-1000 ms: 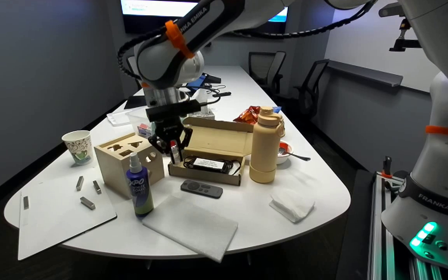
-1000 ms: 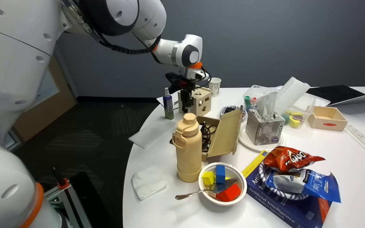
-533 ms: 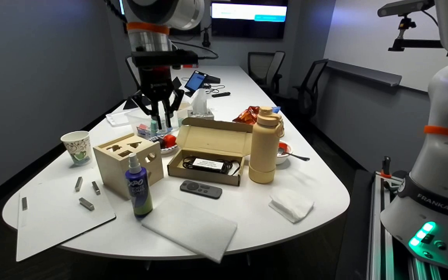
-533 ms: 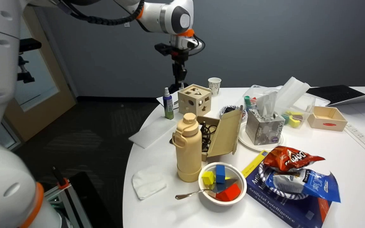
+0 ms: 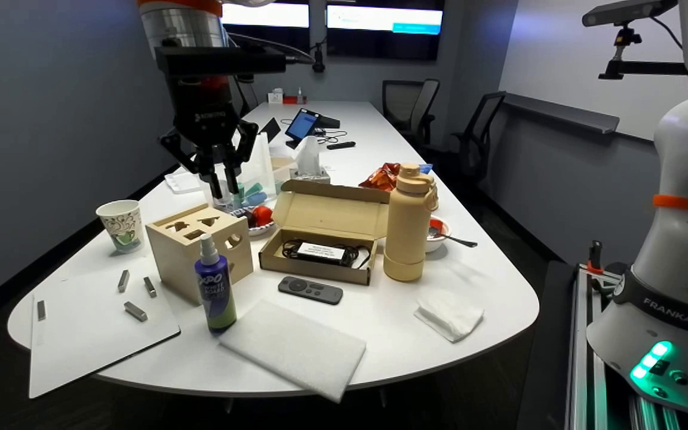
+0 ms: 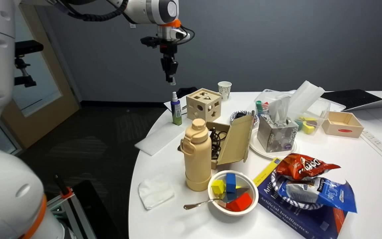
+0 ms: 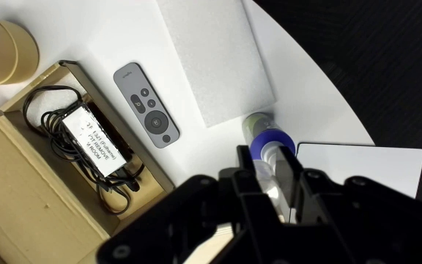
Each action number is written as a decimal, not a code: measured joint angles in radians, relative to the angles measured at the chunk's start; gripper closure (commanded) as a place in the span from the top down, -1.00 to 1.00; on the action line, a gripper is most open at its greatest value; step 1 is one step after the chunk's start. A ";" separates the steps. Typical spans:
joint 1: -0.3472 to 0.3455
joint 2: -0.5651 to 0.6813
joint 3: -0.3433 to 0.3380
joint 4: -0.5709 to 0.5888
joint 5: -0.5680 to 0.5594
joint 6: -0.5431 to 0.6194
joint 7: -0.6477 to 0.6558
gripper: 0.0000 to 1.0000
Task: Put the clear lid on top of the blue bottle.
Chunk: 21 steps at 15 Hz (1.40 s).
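Overlapping, wrist view only: lid (image 7: pixel 266 179), bottle (image 7: pixel 264 134)

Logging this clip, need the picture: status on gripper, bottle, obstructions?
Gripper closed on clear lid, raised, not yet seated. Blue bottle upright, white nozzle uncovered. Wooden box close beside it; could crowd the descent.

This looks like an office, in a room for meetings. The white table (image 5: pixel 374 316) is long. Past its far end, big screens (image 5: pixel 383 36) are on the wall (image 5: pixel 350 83). Dark chairs (image 5: pixel 404 101) stand beside the table, with a whiteboard (image 5: pixel 547 65) on that side too. A plug strip (image 6: pixel 381 144) lies in the table top.
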 measured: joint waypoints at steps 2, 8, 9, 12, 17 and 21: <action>0.010 0.027 0.001 0.023 -0.013 -0.012 0.000 -0.89; 0.016 0.124 0.000 0.115 -0.027 -0.027 -0.030 -0.89; 0.016 0.137 0.000 0.129 -0.027 -0.030 -0.037 -0.89; 0.018 0.164 0.000 0.166 -0.027 -0.040 -0.057 -0.89; 0.022 0.185 0.000 0.207 -0.027 -0.072 -0.085 -0.89; 0.030 0.206 0.002 0.236 -0.026 -0.097 -0.107 -0.89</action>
